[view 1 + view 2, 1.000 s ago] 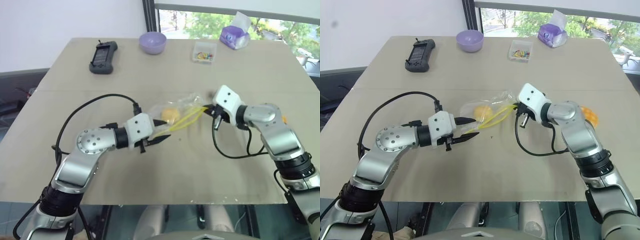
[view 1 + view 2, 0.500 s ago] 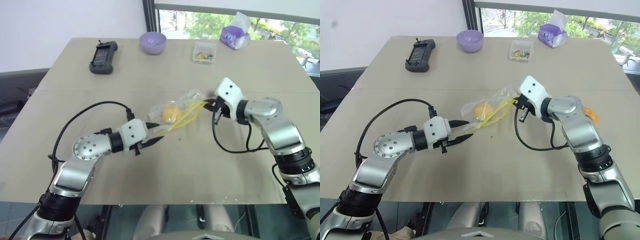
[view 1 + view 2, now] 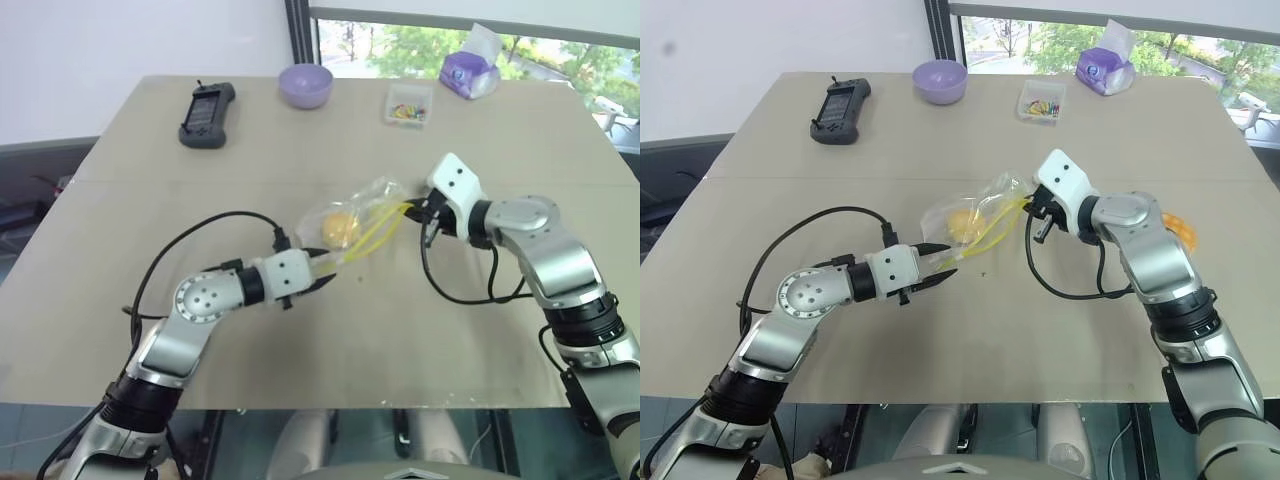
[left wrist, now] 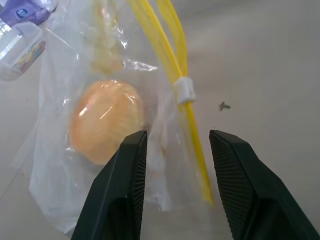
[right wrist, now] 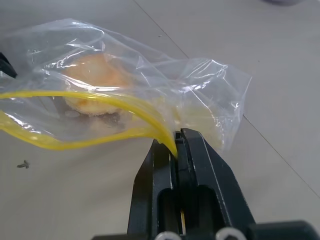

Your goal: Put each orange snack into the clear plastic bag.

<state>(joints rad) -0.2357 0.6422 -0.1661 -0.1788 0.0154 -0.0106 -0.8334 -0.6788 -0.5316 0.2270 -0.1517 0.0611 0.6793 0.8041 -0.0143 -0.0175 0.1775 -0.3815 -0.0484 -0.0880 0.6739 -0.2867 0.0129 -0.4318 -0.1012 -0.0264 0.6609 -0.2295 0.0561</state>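
Overhead, the right gripper is seen clamped on the clear plastic bag; the left gripper, jaws apart, is shown straddling its near end, a bun inside.

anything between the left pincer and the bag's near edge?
Nothing visible. The left pincer stands open at the clear plastic bag, its yellow seal strip between the fingers. The right pincer is shut on the strip's other end. One orange snack is inside.
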